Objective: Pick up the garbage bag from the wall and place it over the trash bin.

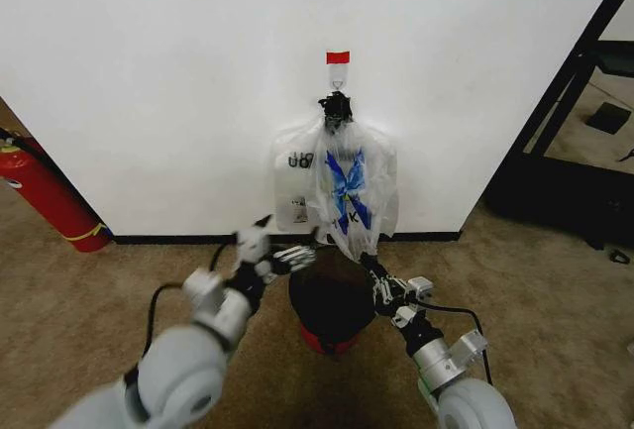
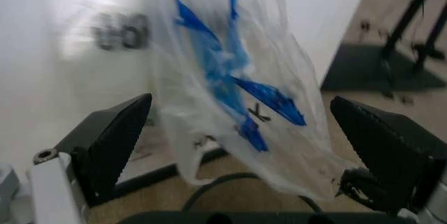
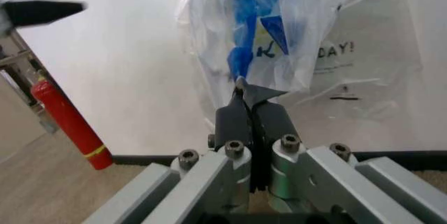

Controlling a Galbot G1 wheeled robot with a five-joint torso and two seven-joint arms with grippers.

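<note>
The garbage bag point(image 1: 347, 186), see-through with blue patches, hangs from a hook point(image 1: 338, 78) under a red tape strip on the white wall point(image 1: 178, 72). Its lower corner is pinched in my shut right gripper point(image 1: 374, 272), which the right wrist view shows closed on the plastic point(image 3: 246, 96). My left gripper point(image 1: 287, 251) stands open to the left of the bag's lower part, its black fingers point(image 2: 112, 140) spread wide before the bag point(image 2: 231, 77). The black mesh trash bin point(image 1: 332, 305) with a red base stands on the floor directly below the bag, between both grippers.
A second whitish bag with black lettering point(image 1: 295, 176) hangs behind the garbage bag. A red fire extinguisher point(image 1: 50, 196) leans at the wall's left end. A black frame point(image 1: 575, 92) stands to the right. Brown carpet point(image 1: 555, 290) lies open around the bin.
</note>
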